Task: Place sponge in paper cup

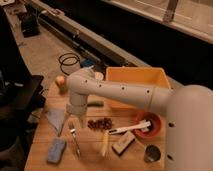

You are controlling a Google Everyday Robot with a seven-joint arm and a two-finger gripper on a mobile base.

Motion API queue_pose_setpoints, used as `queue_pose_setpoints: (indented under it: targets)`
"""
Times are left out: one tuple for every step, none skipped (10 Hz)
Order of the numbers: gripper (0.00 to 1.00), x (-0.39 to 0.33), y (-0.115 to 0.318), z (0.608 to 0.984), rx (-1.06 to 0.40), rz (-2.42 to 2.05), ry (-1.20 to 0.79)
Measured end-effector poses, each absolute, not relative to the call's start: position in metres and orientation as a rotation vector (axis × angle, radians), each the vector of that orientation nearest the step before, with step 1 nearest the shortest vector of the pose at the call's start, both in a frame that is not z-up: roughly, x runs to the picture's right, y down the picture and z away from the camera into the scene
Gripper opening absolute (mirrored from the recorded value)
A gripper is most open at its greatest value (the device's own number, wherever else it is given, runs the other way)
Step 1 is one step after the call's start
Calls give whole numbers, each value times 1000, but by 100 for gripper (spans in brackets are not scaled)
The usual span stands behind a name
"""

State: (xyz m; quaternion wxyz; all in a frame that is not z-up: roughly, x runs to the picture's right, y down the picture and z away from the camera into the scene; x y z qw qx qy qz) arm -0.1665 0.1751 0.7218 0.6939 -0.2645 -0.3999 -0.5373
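Observation:
The light-blue sponge (pixel 56 150) lies at the front left of the wooden table, next to a fork (pixel 75 140). The paper cup (pixel 99 76) is a small pale round rim at the back, mostly hidden behind my arm's elbow. My gripper (pixel 71 120) points down from the white wrist, over the spot between the grey-blue cloth (pixel 56 118) and the fork. It is above and behind the sponge and holds nothing that I can see.
A yellow bin (pixel 137 86) stands at the back right. A red bowl (pixel 150 125) holds a white utensil. A dark metal cup (pixel 151 153), a dark block (pixel 123 143), a yellow stick (pixel 104 143), dark red bits (pixel 100 123) and an orange fruit (pixel 61 81) also lie on the table.

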Motion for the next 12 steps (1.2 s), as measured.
queue_pose_setpoints:
  targets:
    - [65,-177,183,726,-591,-1194,-926]
    - [65,-184,188,729,-588,-1187,-952]
    - [65,-193,195,733,-585,-1179,-990]
    - [65,-207,205,735,-583,-1176,-1044]
    - [65,-217,212,735,-582,-1178,-1082]
    - [65,-232,220,734,-586,-1184,-1137]
    - [65,-234,221,733,-586,-1183,-1143]
    - [65,-230,221,733,-593,-1184,-1140]
    - [65,-232,221,733,-592,-1185,-1142]
    - [65,-232,221,733,-592,-1186,-1142]
    - [65,-233,222,734,-598,-1188,-1142]
    - [65,-237,227,734,-610,-1191,-1149]
